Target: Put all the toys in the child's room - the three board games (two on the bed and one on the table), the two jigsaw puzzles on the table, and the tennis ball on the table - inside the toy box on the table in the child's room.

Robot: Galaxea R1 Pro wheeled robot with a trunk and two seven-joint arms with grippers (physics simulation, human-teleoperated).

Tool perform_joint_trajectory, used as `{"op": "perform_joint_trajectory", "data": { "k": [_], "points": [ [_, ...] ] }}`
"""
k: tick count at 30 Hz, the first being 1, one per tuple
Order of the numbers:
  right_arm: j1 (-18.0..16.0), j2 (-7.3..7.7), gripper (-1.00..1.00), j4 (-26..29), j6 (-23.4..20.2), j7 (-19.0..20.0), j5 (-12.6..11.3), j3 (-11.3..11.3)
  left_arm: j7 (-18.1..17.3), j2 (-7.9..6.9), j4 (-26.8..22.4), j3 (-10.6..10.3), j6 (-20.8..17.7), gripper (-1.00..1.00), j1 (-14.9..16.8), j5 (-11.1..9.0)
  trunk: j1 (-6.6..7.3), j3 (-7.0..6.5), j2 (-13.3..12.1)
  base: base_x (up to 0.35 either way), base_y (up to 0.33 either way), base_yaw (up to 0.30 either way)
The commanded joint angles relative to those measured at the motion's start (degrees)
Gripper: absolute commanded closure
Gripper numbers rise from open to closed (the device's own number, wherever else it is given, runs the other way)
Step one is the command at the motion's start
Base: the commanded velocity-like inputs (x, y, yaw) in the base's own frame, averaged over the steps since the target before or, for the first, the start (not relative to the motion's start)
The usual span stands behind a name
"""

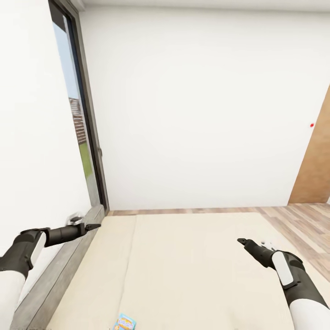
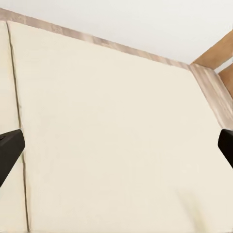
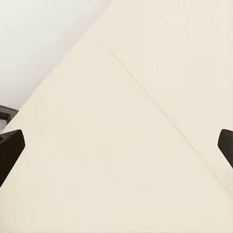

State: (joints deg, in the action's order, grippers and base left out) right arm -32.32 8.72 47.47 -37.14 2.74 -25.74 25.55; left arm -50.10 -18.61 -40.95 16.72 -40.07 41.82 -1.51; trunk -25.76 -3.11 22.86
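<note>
Below the white wall and tall window (image 1: 85,137), the bed (image 1: 192,270) stretches its beige mattress lengthwise away from the robot, grey headboard (image 1: 59,270) along its left. Both arms hover above it, left gripper (image 1: 94,225) and right gripper (image 1: 242,241) with fingers spread apart. At the mattress's near edge lies a small blue board game (image 1: 124,322), partly cut off, so its long axis cannot be told.
</note>
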Motion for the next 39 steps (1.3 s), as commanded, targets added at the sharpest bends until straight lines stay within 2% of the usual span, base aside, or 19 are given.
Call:
{"op": "perform_joint_trajectory", "data": {
  "k": [1, 4, 5, 12, 16, 20, 22, 26, 27, 32, 39],
  "points": [
    [0.0, -0.02, -1.00, 0.0, -0.3, 0.3, 0.2, 0.0, 1.8, 0.81, 0.0, 0.1, -0.5, -1.00, 0.1, -0.2, -0.02, 0.12, 0.1, 0.000, 0.000, 0.000],
    [0.0, -0.02, -1.00, 0.1, -0.4, 0.3, 0.2, -0.7, 7.9, 3.07, 0.3, -0.3, -0.5, -1.00, 0.2, -0.2, -0.02, 0.40, 0.1, 0.000, 0.000, 0.000],
    [0.0, -0.02, -1.00, 0.1, -0.4, 0.3, 0.2, -0.7, 7.9, 3.07, 0.3, -0.3, -0.5, -1.00, 0.2, -0.2, -0.02, 0.49, 0.1, 0.000, 0.000, 0.000],
    [0.0, 0.04, -1.00, 1.5, -1.2, 0.7, 0.2, -3.2, 23.5, 7.70, 0.8, -1.5, -0.3, -1.00, 0.3, -0.2, -0.02, 1.14, 0.1, 0.000, 0.000, 0.000],
    [0.1, 0.07, -1.00, 5.6, -3.4, 1.4, 0.1, -4.9, 31.2, 9.86, 0.9, -1.9, 0.0, -1.00, 0.3, -0.3, -0.02, 1.51, 0.1, 0.000, 0.000, 0.000],
    [0.0, -0.13, -1.00, 13.1, -9.0, 2.8, -0.2, -5.8, 36.4, 10.99, 1.4, -2.0, 0.2, -1.00, 0.4, -0.3, -0.02, 1.89, 0.1, 0.000, 0.000, 0.000],
    [0.0, -0.35, -1.00, 15.1, -10.6, 3.3, -0.4, -6.0, 37.3, 11.16, 1.7, -2.1, 0.3, -1.00, 0.4, -0.3, -0.02, 2.07, 0.1, 0.000, 0.000, 0.000],
    [0.5, -2.13, -1.00, 21.4, -15.8, 5.8, -1.4, -6.1, 39.4, 11.85, 3.9, -2.2, 0.4, -1.00, 0.3, -0.4, -0.02, 2.44, 0.1, 0.000, 0.000, 0.000],
    [0.5, -2.13, -1.00, 21.4, -15.8, 5.8, -1.4, -6.1, 39.4, 11.85, 3.9, -2.2, 0.4, -1.00, 0.3, -0.4, -0.02, 2.54, 0.1, 0.000, 0.000, 0.000],
    [1.4, -4.13, -1.00, 25.1, -18.7, 9.0, -2.0, -6.2, 40.3, 13.07, 5.8, -2.3, 0.7, -1.00, 0.3, -0.4, -0.02, 3.00, 0.1, 0.000, 0.000, 0.000],
    [1.8, -4.56, -1.00, 26.2, -19.8, 11.9, -2.4, -6.3, 40.7, 13.89, 6.5, -2.3, 2.0, -1.00, 0.3, -0.4, -0.02, 3.63, 0.1, 0.000, 0.000, 0.000]
  ]
}}
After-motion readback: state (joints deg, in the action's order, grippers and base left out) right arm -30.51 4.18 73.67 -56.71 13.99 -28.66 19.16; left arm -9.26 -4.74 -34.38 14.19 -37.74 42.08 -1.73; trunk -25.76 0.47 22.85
